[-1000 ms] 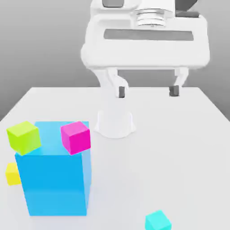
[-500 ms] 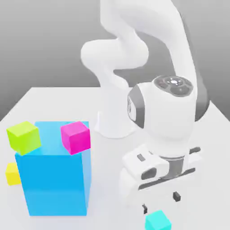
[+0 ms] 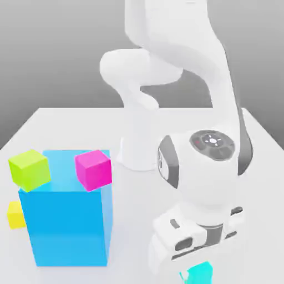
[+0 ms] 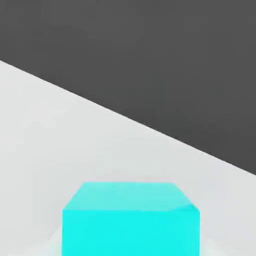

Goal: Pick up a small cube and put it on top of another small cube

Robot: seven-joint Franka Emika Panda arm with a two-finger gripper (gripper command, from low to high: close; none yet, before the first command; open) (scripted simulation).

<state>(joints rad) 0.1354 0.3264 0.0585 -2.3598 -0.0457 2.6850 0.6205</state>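
The cyan cube [image 3: 201, 273] is in the tool [image 3: 194, 274], low in the exterior view and toward the surface's near side, right of its middle in that view. The tool is closed and clamped on this cube, one flat face squared up to the hand view, and a straight edge of the surface [image 4: 60, 135] runs slantwise beyond it, with dark ground [image 4: 150, 60] past that edge. Whether the cube's underside touches the surface I cannot tell. Above it the white arm [image 3: 205, 183] bends down from a base [image 3: 138, 147] standing near the middle of the far edge. Well apart from the cube, toward the surface's left edge in the exterior view, stands a tall blue block [image 3: 69, 227]. Two cubes are at its top — a magenta one [image 3: 93, 170] by the near right corner as the exterior view has it, and a lime one [image 3: 30, 170] by the near left corner, jutting out past the block's side. A yellow cube [image 3: 16, 214] lies farther toward that same left edge, partly hidden by the block.
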